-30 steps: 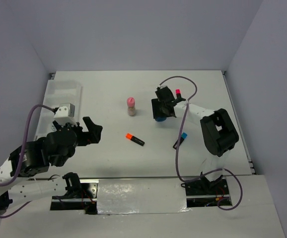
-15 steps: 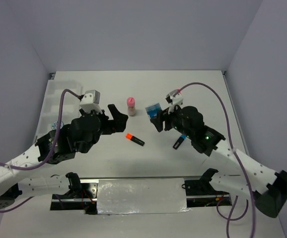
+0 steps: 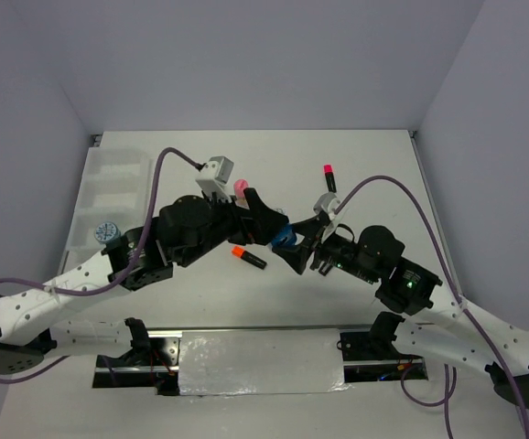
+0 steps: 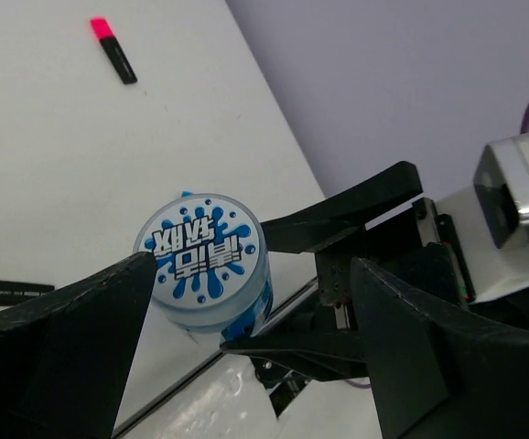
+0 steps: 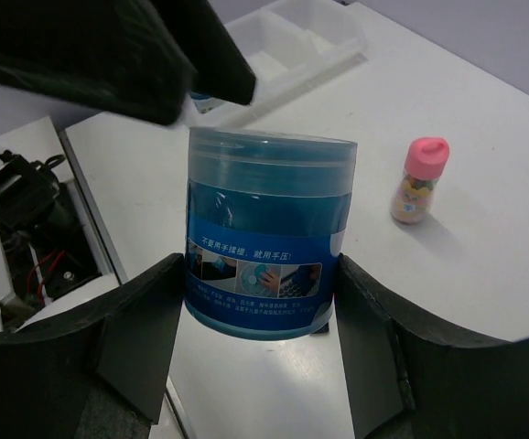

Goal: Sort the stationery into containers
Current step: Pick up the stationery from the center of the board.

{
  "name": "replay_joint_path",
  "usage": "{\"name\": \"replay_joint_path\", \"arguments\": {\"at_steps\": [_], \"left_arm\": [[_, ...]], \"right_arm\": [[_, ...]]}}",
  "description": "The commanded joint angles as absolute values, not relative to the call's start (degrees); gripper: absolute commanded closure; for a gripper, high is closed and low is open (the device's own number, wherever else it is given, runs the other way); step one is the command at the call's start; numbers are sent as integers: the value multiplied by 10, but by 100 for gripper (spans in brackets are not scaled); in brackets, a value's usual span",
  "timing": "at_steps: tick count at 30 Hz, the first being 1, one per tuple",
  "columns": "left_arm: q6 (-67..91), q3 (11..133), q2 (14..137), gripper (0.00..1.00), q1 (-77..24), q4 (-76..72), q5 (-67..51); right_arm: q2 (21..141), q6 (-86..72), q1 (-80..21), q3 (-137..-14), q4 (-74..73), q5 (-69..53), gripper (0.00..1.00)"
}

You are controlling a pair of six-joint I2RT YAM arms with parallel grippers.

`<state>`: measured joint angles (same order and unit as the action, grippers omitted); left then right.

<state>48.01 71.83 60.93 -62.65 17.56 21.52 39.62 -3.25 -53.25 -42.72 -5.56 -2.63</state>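
Note:
My right gripper is shut on a small round blue tub and holds it above the table's middle. In the right wrist view the tub stands upright between my fingers. My left gripper is open right beside it. In the left wrist view its jaws stand wide on either side of the tub. The orange-capped marker lies under the left arm. The pink-capped marker lies toward the back, right of the middle. The pink-capped tube stands behind the left wrist. A second blue tub sits in the white tray. The blue-capped marker is hidden.
The tray lies along the table's left edge and also shows in the right wrist view. Both arms cross the table's near half and meet at its middle. Grey walls close the back and both sides.
Both arms have swung in to the table's middle. My right gripper lifted the blue tub and carried it left and nearer. My open left gripper came right to meet it.

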Motion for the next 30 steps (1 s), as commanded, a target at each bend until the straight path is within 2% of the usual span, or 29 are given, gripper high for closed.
{"name": "replay_joint_path", "arguments": {"at_steps": [1, 19, 24, 30], "left_arm": [[473, 766, 631, 1, -625, 193, 193], [461, 753, 621, 1, -625, 232, 229], [468, 738, 621, 1, -625, 182, 178], [480, 736, 635, 7, -625, 163, 130]], "right_arm": [[381, -13, -548, -446, -3, -23, 94], [355, -10, -552, -450, 29, -69, 94], [362, -8, -552, -446, 49, -80, 93], [352, -9, -551, -433, 82, -69, 93]]}}
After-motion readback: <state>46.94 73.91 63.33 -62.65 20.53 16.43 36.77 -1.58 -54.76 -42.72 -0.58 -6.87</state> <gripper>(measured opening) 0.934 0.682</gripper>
